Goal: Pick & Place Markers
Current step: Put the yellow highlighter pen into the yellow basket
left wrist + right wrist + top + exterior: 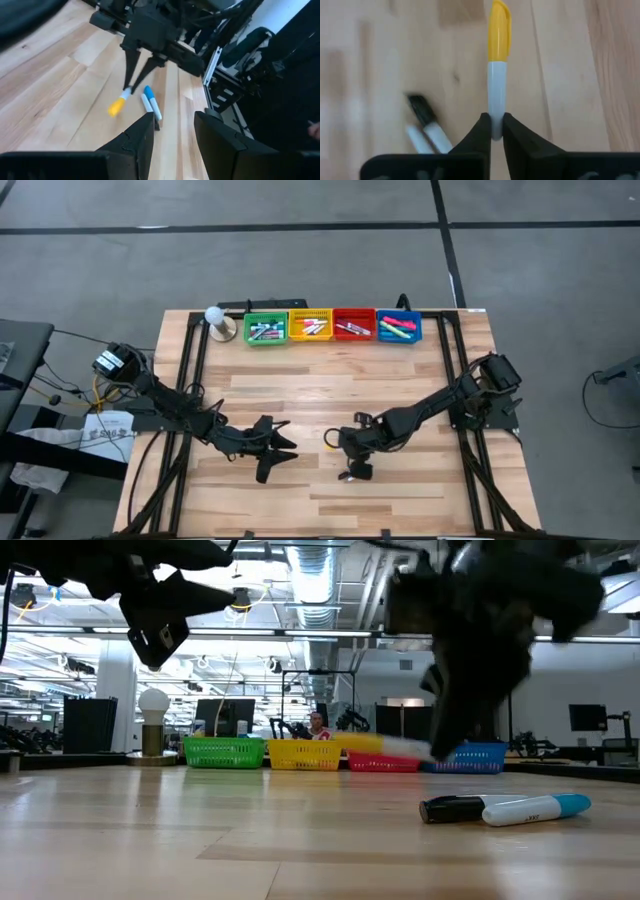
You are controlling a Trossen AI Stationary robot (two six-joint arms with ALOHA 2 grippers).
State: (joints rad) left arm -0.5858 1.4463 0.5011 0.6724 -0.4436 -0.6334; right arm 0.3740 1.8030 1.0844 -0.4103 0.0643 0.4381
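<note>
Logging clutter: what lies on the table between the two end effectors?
In the left wrist view, a blue-capped marker and a black-capped marker lie there, beside the right end effector holding a yellow-capped marker.

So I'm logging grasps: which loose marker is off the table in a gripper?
The yellow-capped marker, pinched at its white end by the right gripper. The blue-capped marker and the black-capped marker lie on the table.

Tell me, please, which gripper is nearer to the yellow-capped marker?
The right gripper: it is shut on the yellow-capped marker. The left gripper hangs open across the table, apart from it.
</note>
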